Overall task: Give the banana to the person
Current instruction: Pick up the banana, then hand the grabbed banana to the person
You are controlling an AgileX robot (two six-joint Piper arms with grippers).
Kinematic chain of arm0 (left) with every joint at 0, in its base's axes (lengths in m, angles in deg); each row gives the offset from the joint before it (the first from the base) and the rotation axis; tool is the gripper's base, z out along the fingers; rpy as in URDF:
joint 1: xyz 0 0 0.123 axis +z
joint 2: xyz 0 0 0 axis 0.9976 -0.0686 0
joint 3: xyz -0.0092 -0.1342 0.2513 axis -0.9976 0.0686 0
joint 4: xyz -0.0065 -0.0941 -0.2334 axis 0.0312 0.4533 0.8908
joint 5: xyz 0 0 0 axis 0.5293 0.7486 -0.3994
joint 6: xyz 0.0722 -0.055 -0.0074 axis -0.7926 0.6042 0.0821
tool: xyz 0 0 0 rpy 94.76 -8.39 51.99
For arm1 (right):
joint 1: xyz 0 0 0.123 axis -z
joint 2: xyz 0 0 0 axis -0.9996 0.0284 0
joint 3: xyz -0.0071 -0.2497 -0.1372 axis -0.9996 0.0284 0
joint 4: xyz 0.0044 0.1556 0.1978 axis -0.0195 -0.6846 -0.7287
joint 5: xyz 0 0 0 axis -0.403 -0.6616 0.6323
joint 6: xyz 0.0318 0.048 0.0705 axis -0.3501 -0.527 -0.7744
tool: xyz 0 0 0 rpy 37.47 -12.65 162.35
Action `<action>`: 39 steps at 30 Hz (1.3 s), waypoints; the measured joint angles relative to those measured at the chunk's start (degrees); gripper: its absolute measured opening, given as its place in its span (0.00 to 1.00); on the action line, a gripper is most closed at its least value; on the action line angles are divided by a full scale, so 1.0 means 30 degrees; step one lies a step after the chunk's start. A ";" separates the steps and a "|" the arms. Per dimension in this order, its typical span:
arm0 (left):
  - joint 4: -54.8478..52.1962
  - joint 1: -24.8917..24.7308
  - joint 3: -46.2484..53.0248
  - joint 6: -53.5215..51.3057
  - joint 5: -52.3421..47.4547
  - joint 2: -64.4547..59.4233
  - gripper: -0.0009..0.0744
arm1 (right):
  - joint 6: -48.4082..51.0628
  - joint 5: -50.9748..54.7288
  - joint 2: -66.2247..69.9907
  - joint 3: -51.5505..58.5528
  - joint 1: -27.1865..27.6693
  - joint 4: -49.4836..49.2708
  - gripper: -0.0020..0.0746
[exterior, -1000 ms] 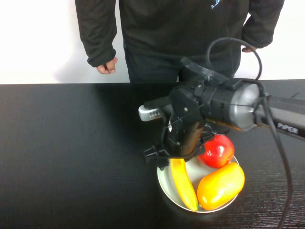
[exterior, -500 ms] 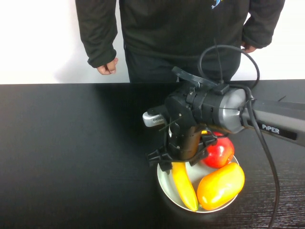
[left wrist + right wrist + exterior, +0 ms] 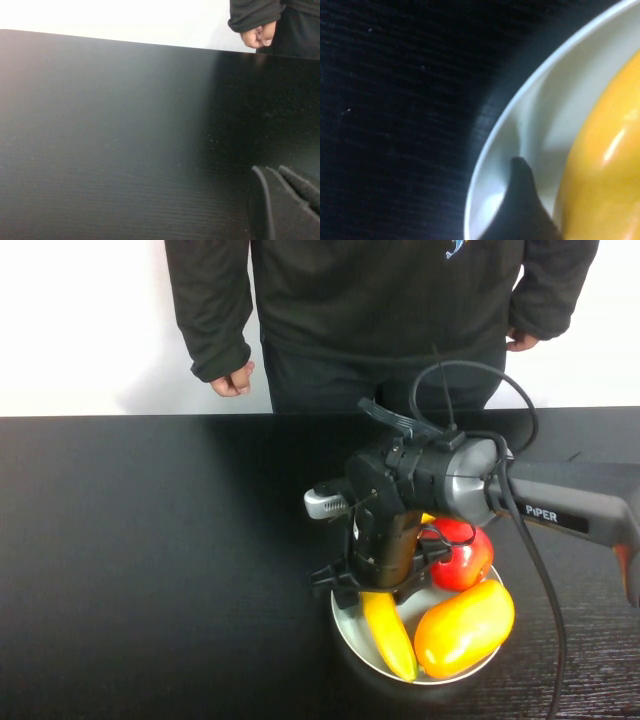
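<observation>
The banana (image 3: 389, 632) lies in the left part of a white plate (image 3: 343, 623), its middle under my right gripper (image 3: 372, 590). That gripper points down and is open over the banana's middle. In the right wrist view one dark fingertip (image 3: 522, 200) reaches inside the plate (image 3: 506, 125) right beside the yellow banana (image 3: 605, 165); the other finger is out of that view. The person (image 3: 380, 310) stands behind the table with both arms hanging and the hand (image 3: 232, 380) curled. My left gripper (image 3: 282, 200) is shut and empty high over bare table; it is not in the high view.
A red apple (image 3: 463, 554) and a plump orange-yellow mango (image 3: 463, 628) share the plate, right of the banana. The right arm and its cable (image 3: 520, 500) stretch over the table's right side. The black table (image 3: 150, 560) is bare on the left. The person's fist also shows in the left wrist view (image 3: 257, 36).
My right gripper has come down and slightly nearer, onto the banana's middle in the plate. The fruits have not moved. The person's hand shifted slightly.
</observation>
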 joint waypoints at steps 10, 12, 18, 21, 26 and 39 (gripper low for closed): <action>0.0000 0.0000 0.0000 0.0000 0.0000 0.0000 0.01 | -0.0076 0.0120 -0.0002 -0.0032 0.0009 -0.0105 0.37; 0.0000 0.0000 0.0000 0.0000 0.0000 0.0000 0.01 | -0.0112 0.0232 -0.0193 -0.0032 0.0009 -0.0148 0.37; 0.0000 0.0000 0.0000 0.0000 0.0000 0.0000 0.01 | -0.0574 0.0837 -0.2783 -0.0032 -0.0455 -0.0075 0.37; 0.0000 0.0000 0.0000 0.0000 0.0000 0.0000 0.01 | -0.0871 0.1917 -0.4679 -0.0032 -0.0754 0.0009 0.37; 0.0000 0.0000 0.0000 0.0000 0.0000 0.0000 0.01 | -0.1640 0.4189 -0.7202 -0.0032 -0.0749 0.0982 0.37; 0.0000 0.0000 0.0000 0.0000 0.0000 0.0000 0.01 | 0.1797 0.6089 -1.1305 -0.0731 -0.0642 0.5180 0.37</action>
